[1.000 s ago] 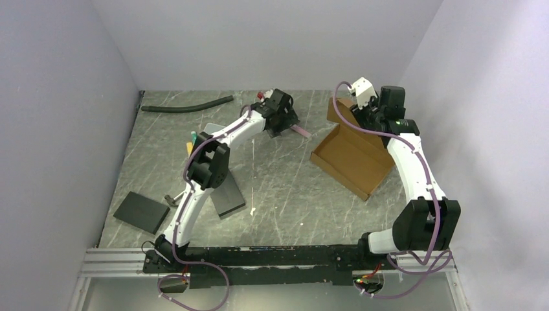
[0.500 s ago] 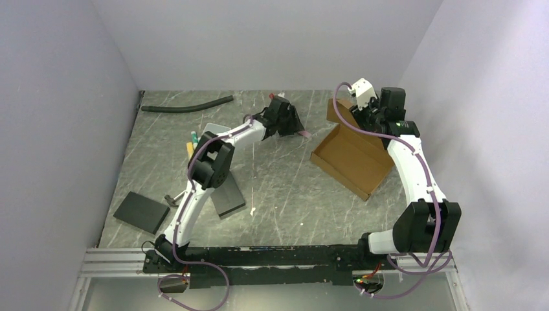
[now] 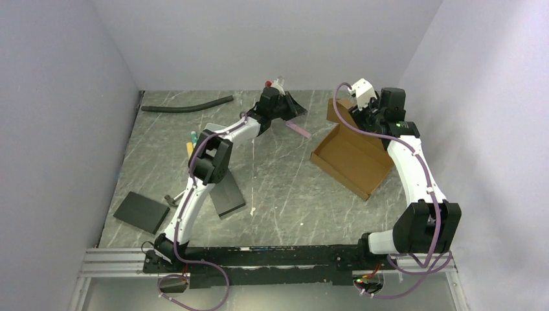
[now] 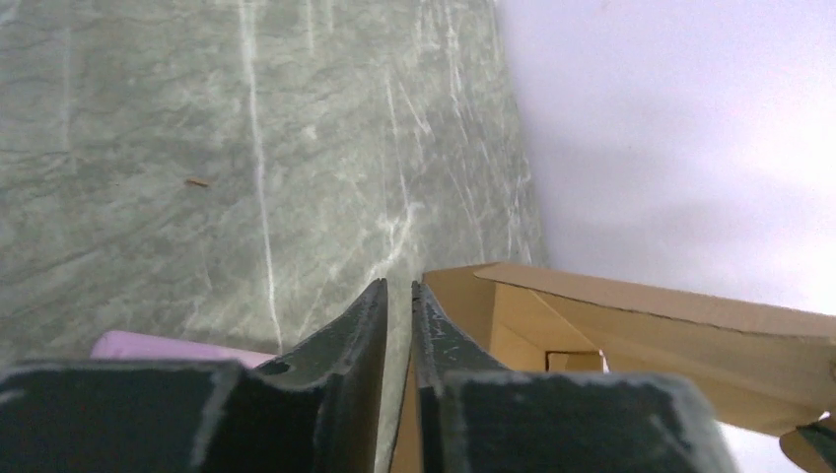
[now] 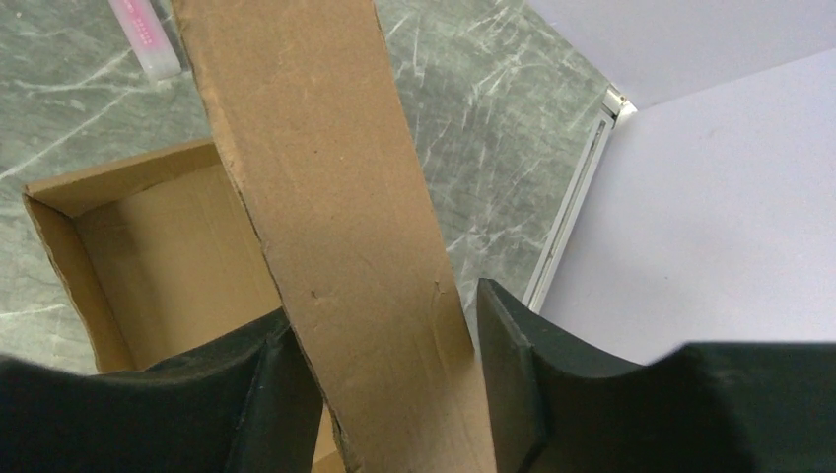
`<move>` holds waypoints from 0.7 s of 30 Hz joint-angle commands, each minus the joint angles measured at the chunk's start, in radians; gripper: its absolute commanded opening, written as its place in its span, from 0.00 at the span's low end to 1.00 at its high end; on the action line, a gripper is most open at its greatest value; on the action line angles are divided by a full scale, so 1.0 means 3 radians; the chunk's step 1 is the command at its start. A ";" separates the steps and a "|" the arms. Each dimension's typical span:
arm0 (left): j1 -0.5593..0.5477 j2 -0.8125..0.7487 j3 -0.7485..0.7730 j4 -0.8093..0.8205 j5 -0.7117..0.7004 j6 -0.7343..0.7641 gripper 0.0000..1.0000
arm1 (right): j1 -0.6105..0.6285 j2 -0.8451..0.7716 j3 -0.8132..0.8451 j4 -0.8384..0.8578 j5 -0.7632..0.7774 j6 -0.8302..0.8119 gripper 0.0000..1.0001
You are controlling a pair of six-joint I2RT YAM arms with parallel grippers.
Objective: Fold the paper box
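Note:
The paper box [image 3: 349,162] is a shallow brown cardboard tray lying open at the right of the table, with a long flap [image 5: 325,177] standing up at its far side. My right gripper [image 3: 364,118] is open around that flap; the flap passes between its fingers, against the left one and a little apart from the right one [image 5: 384,305]. The box's inside [image 5: 168,256] shows below. My left gripper [image 3: 291,109] hangs over the far middle of the table, left of the box [image 4: 592,315], its jaws [image 4: 399,288] almost together with nothing between them.
A pink strip [image 3: 298,129] lies on the table between my left gripper and the box. A black hose [image 3: 188,104] lies along the back left. Two dark flat slabs [image 3: 141,212] [image 3: 228,194] and some pens [image 3: 192,139] sit on the left. Walls close in on three sides.
My left gripper has closed from wide open to nearly together, and it has swung up and toward the back wall. The right arm and the box have not moved.

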 commanded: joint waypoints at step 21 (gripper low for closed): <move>0.0208 -0.3014 -0.2547 -0.0065 -0.0547 0.1236 0.53 | -0.0477 0.0045 0.0983 -0.0114 -0.0108 -0.0197 0.93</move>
